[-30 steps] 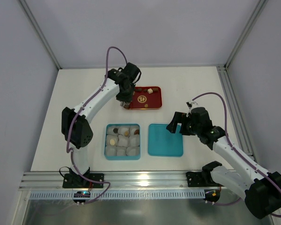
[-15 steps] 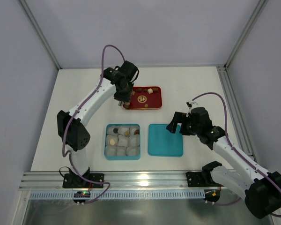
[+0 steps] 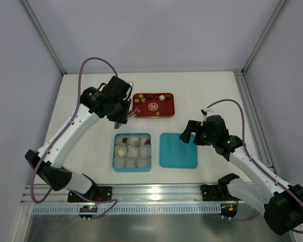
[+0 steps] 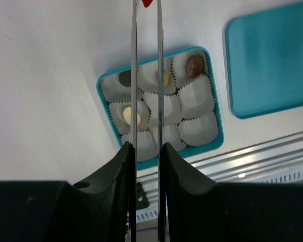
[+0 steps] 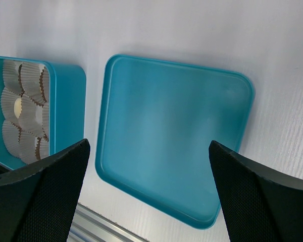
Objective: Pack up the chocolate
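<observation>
Left gripper [image 4: 146,10]: narrowly parted, red bit between the tips at top frame edge; gripped or not, cannot tell. Hangs above box [image 3: 133,170], centre frame, some chocolate [image 4: 194,65] in its cups [image 4: 197,98]. More on tray [image 3: 166,108], upper centre. Right gripper [image 5: 149,146]: spread wide over lid [image 5: 177,116].

The box [image 3: 132,170] lies just left of the lid [image 3: 178,150], with the tray [image 3: 164,108] holding chocolate [image 3: 162,97] behind them.
</observation>
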Motion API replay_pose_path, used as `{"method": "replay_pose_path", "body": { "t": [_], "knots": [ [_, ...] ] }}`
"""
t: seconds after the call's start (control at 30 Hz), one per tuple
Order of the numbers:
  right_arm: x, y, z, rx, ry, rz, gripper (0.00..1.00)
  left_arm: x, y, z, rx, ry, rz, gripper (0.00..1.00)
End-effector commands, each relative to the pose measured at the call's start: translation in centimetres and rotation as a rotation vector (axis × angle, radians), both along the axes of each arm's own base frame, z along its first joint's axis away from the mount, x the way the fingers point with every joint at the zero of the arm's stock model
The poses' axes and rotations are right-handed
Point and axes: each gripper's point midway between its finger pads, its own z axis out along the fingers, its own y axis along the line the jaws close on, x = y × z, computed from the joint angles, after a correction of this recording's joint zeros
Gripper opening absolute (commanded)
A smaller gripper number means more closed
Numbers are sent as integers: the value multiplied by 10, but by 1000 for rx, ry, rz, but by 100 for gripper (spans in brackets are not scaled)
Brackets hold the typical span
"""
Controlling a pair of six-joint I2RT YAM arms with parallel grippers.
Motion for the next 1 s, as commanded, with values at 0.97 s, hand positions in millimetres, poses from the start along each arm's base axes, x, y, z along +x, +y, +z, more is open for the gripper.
{"method": "replay_pose_path", "body": {
  "t": [0.97],
  "knots": [
    [18,-1,3,-23,-25,-49,100,-158,34,-50,-71,247,-95,22]
  ]
}}
